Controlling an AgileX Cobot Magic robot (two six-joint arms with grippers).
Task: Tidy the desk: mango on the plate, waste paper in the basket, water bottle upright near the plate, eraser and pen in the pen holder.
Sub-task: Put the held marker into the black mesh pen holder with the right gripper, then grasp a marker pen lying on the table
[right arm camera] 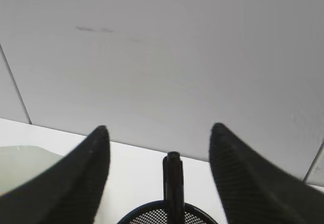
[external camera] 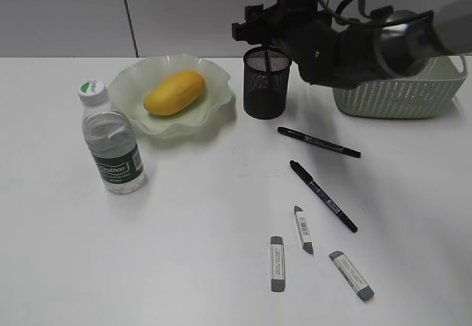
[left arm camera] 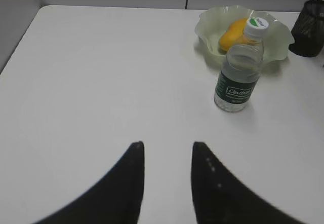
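Step in hand: dropping a pen [right arm camera: 173, 183] into the pen holder [external camera: 266, 82]; my judgement is that the release is under way.
Right jaws [right arm camera: 158, 176]: spread wide above the holder's rim, the pen standing upright between them and touching neither finger as far as I can see. Holding nothing.
Left jaws [left arm camera: 167, 181]: set narrow, empty, hanging over bare worktop [left arm camera: 101, 72] well apart from everything.
Mango [external camera: 174, 92]: lying on the plate [external camera: 214, 75]. That part reads as done.
Water bottle [external camera: 111, 140]: upright, cap on, just beside the plate's near edge. Done, in my view.
Basket [external camera: 402, 90]: at the far right, partly hidden behind my right arm; I cannot see inside it, and no waste paper shows on the worktop.
Left on the worktop: two black pens [external camera: 318, 141] [external camera: 323, 196] lying flat in front of the holder, three erasers [external camera: 276, 262] [external camera: 303, 229] [external camera: 351, 274] nearer the front edge, all apart from one another.
How to do it well: I should lift my right jaws straight up, keeping them wide so neither finger catches the pen's top or nudges the light mesh cup. Only once clear of the rim should I swing toward the nearest pen.
Risk: a sideways pull could tip the holder.
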